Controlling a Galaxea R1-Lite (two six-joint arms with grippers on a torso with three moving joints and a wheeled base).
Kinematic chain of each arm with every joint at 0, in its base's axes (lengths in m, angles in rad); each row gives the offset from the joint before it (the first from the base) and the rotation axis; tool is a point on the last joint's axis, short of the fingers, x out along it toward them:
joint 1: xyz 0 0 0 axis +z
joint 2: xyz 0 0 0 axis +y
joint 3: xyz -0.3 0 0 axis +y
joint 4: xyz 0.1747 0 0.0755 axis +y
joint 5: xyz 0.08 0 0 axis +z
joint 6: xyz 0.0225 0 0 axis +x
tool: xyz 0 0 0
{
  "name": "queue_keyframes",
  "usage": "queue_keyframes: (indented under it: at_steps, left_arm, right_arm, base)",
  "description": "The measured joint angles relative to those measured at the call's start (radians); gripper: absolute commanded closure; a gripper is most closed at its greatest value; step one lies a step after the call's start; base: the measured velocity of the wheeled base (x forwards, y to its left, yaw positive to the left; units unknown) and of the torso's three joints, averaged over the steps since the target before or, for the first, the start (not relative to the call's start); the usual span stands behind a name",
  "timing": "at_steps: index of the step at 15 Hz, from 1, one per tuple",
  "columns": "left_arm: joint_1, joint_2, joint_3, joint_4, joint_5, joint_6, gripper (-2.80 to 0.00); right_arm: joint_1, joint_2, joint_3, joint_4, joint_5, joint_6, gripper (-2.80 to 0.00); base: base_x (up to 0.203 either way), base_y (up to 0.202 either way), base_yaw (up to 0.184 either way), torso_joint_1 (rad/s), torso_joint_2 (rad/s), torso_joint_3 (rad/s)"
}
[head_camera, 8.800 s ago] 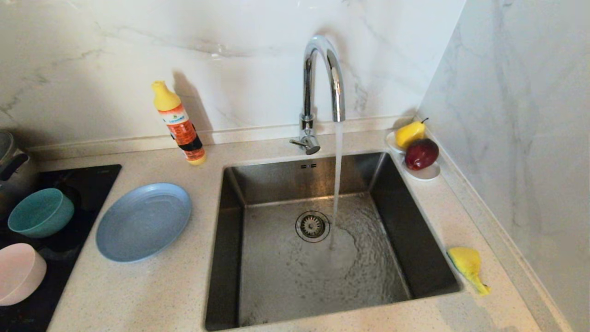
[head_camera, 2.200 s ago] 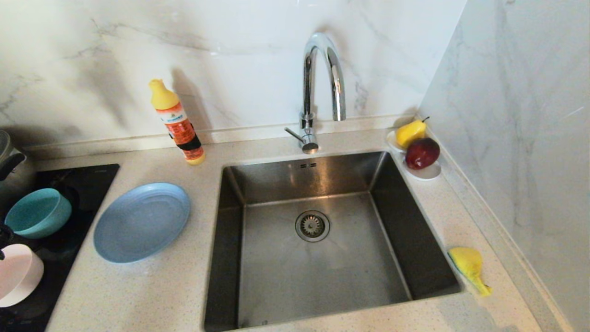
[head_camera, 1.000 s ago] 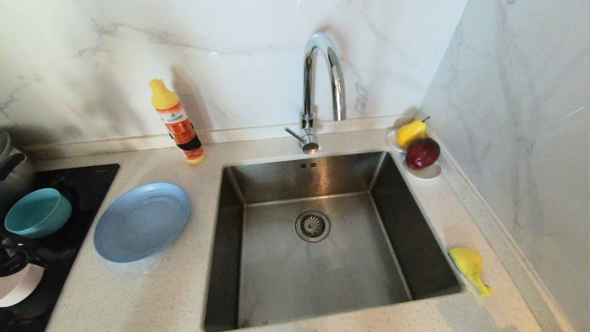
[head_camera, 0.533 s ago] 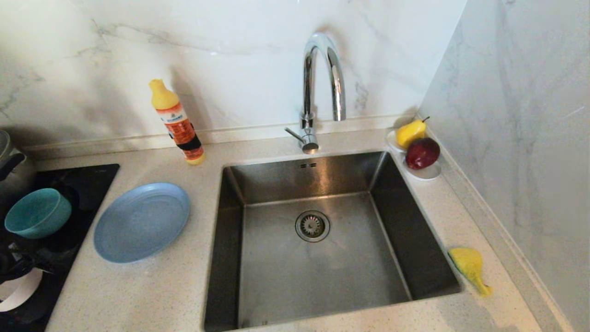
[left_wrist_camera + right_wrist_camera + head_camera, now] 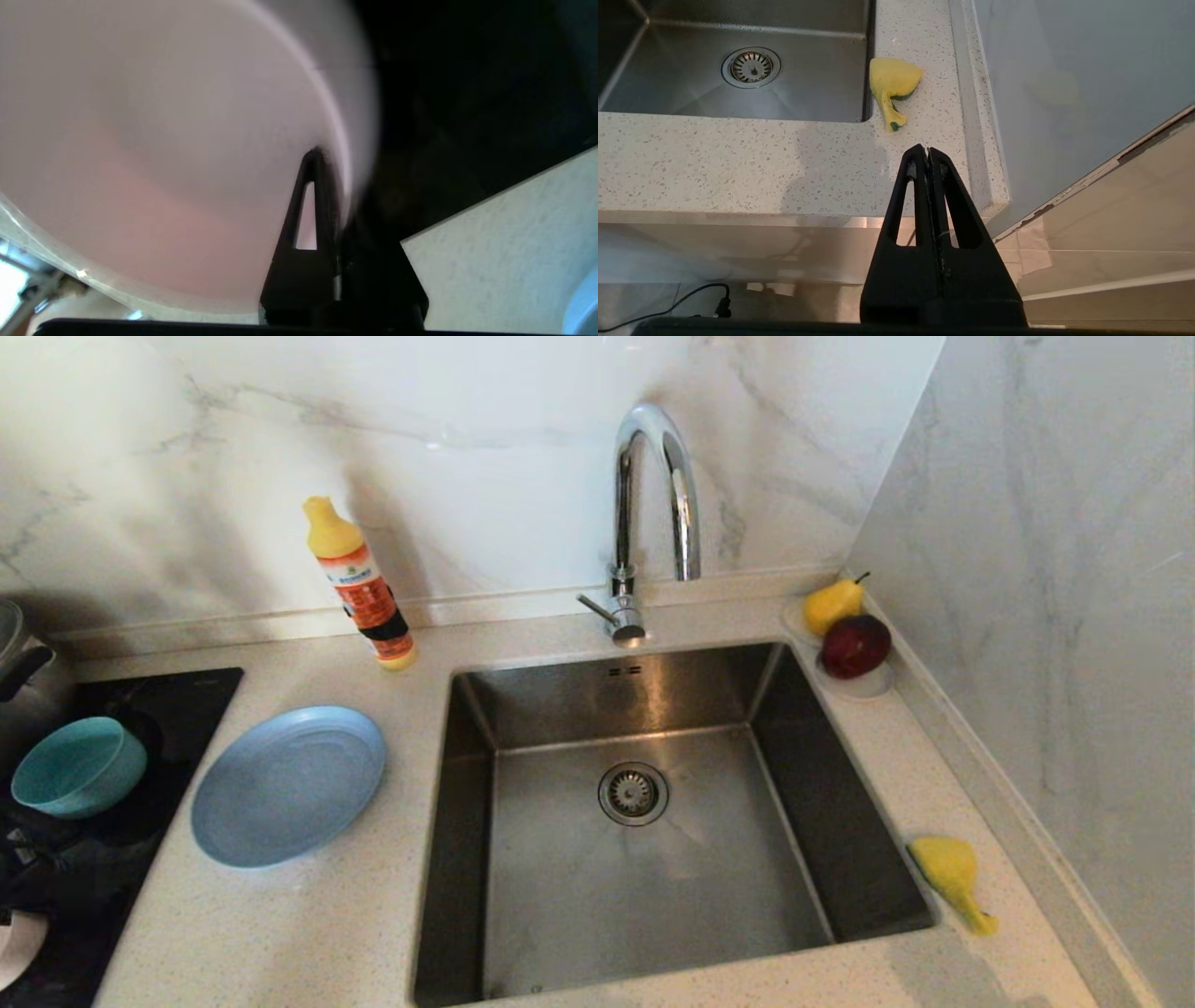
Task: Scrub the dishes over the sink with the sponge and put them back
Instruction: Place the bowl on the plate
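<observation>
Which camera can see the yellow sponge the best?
The right wrist view: the sponge lies in plain sight on the counter beside the sink, its green side peeking out underneath. The head view shows it too, but far off by the sink's near right corner. The left wrist view misses it; the pink bowl fills that picture.

The speckled countertop (image 5: 308, 933) carries a blue plate (image 5: 288, 786) near its left side, a soap bottle (image 5: 359, 585) by its back edge, a fruit dish (image 5: 864, 685) in its back right corner, and a sponge (image 5: 948, 875) near its right edge.
</observation>
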Motion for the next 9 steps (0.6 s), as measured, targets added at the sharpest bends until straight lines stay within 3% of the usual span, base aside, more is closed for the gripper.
queue_keyframes:
  at_steps: [9]
  left_arm:
    - [0.001,-0.161,-0.021,0.075,-0.005,0.008,0.00]
  right_arm:
    - [0.000,0.000,0.000,0.000,0.000,0.000,0.00]
  base:
    - [0.000,0.000,0.000,0.000,0.00,0.000]
